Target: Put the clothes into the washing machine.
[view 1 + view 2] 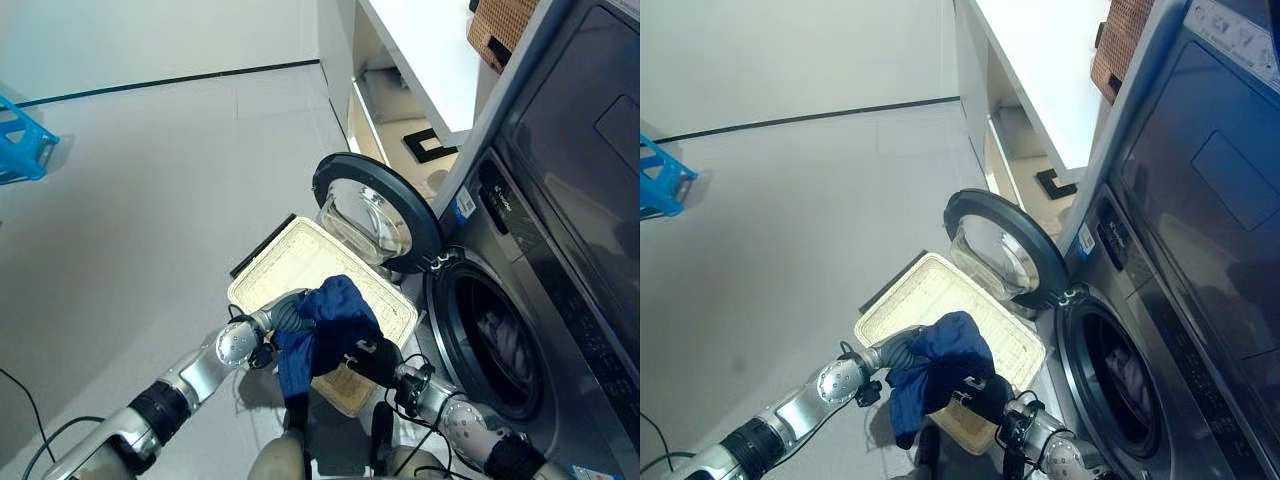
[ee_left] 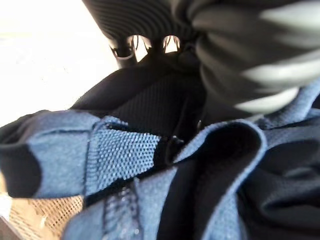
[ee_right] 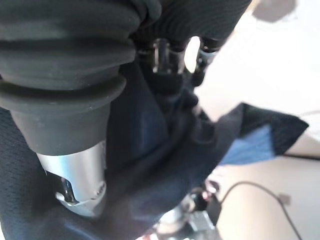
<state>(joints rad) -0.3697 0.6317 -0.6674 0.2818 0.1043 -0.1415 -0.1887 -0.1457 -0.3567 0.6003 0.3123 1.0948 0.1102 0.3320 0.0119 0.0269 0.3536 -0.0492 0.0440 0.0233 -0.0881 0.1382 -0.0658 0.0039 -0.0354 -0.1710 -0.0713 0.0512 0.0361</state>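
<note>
The floor is pale grey, with a dark line running along the foot of the far wall. A silver-grey washing machine stands on the robot's right, its round door swung wide open and its drum showing some pale laundry inside. Beyond the machine a white bench carries a woven brown basket, and a blue stool stands at the far left edge of the floor. A cream laundry basket lies on the floor just in front of the open door.

A blue garment is bunched above the near part of the cream basket, lifted between both hands, with a tail of cloth hanging down below them. The left hand is against the garment's left side; its fingers are buried in the folds, so their grip cannot be made out. The right hand is at the garment's lower right, and in the right wrist view its fingers go into the dark cloth, their curl likewise hidden.
</note>
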